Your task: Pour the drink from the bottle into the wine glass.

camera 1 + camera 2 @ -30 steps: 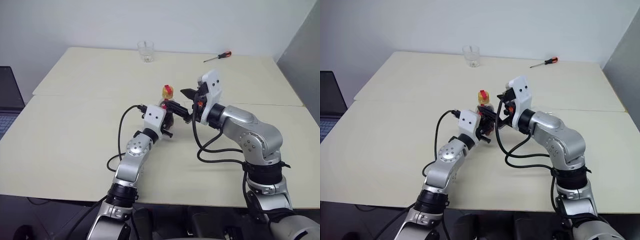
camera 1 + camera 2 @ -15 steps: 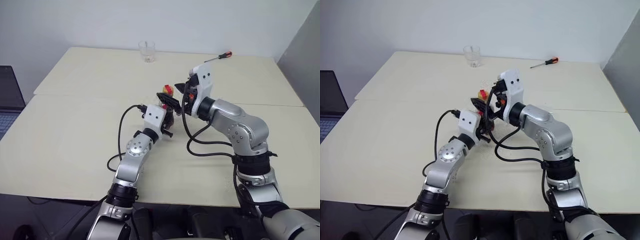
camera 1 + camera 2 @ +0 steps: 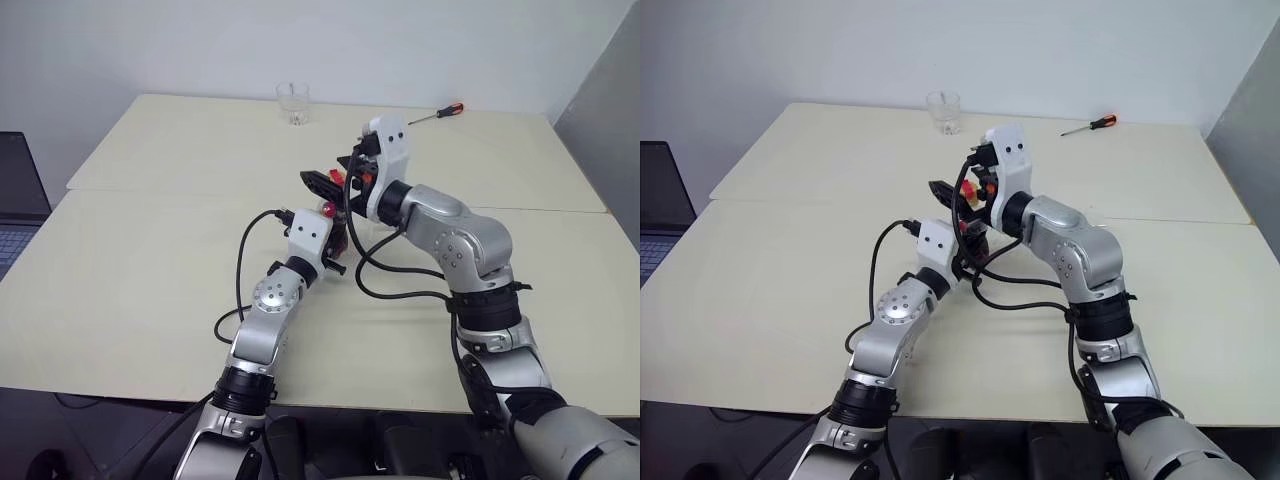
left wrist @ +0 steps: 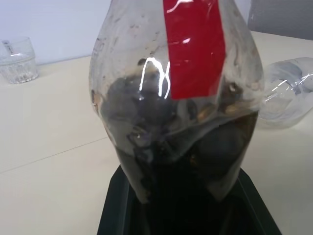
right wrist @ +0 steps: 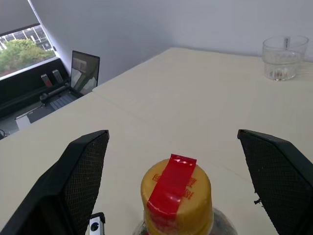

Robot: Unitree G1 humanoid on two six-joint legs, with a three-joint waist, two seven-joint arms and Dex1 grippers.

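The bottle (image 4: 176, 112) is a clear plastic one with a red label strip, and the dark drink (image 4: 195, 161) fills its lower part. My left gripper (image 3: 336, 242) is shut on its body, holding it upright at mid-table. Its yellow cap (image 5: 176, 196), crossed by a red strip, sits just below and between the fingers (image 5: 83, 176) of my right gripper (image 3: 335, 180), which stands open over the top without touching. A clear rounded bowl, apparently the wine glass (image 4: 288, 90), lies close beside the bottle; my right arm covers it in the head views.
A short clear tumbler (image 3: 293, 103) stands at the table's far edge. A red-handled screwdriver (image 3: 436, 113) lies at the far right. An open laptop (image 3: 15, 200) sits off the table's left side. The cream table (image 3: 140, 270) has bare room to the left and front.
My right gripper has swung left and forward, from beside the bottle to over its cap, still open. The left gripper and the bottle have stayed put.
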